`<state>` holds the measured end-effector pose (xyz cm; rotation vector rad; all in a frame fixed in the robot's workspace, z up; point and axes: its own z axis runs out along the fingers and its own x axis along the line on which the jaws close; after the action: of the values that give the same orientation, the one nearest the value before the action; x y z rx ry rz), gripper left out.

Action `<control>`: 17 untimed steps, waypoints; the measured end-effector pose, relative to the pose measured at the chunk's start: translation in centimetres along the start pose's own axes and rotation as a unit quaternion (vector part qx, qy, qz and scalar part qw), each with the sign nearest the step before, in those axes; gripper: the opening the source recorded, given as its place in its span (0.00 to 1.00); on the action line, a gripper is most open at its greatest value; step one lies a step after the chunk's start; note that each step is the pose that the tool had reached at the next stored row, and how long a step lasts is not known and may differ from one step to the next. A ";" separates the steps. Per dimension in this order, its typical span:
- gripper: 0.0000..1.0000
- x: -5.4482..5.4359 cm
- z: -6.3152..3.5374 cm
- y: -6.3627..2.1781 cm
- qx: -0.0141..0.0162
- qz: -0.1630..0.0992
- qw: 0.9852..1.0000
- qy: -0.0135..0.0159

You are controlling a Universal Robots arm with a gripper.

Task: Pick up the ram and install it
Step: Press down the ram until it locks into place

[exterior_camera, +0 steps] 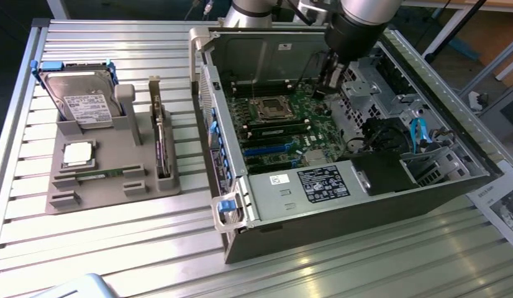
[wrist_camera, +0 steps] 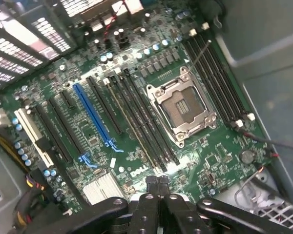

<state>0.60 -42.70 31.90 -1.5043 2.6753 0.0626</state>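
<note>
**Closed gripper over the motherboard, ram in its holder**

We found the gripper (exterior_camera: 325, 92) inside the open computer case (exterior_camera: 340, 205), hanging over the motherboard (exterior_camera: 281, 133) with its two fingers pressed together and nothing between them. In the wrist view the fingertips (wrist_camera: 157, 181) met just above the board, near the ends of the long black memory slots (wrist_camera: 146, 131) beside the empty processor socket (wrist_camera: 181, 108).

The ram (exterior_camera: 99, 176) stood as a thin green stick, on edge in the slotted ribs of the grey holder (exterior_camera: 115, 186) on the table (exterior_camera: 90, 248), on the exterior view's left. It sat below the hard drive (exterior_camera: 81, 99) and well apart from the gripper, outside the case altogether. We could not tell whether one of the slots already carried a stick.

We judged that the pickup was the step in hand. To do it well, the fingers would need to spread before they reached the holder. They should take the stick by its long flat faces near the middle and lift it straight out, so the thin board neither twists nor drags on the holder's ribs.
</note>
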 end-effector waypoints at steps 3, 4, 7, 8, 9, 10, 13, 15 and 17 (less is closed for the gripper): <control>0.10 0.0 0.09 0.00 0.003 0.039 0.999 0.000; 0.10 0.0 0.14 0.00 0.005 0.062 0.998 0.000; 0.10 0.0 0.29 0.00 0.011 0.132 0.991 0.000; 0.10 0.0 0.32 0.00 0.012 0.145 0.989 0.000; 0.10 0.0 0.34 0.00 0.013 0.153 0.988 0.000; 0.10 0.0 0.36 0.00 0.014 0.165 0.986 0.000; 0.10 0.0 0.45 0.00 0.017 0.208 0.978 0.000; 0.10 0.0 0.49 0.00 0.020 0.238 0.971 0.000; 0.10 0.0 0.50 0.00 0.021 0.255 0.967 0.000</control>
<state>0.60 -42.71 31.39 -0.7676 2.9638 0.0327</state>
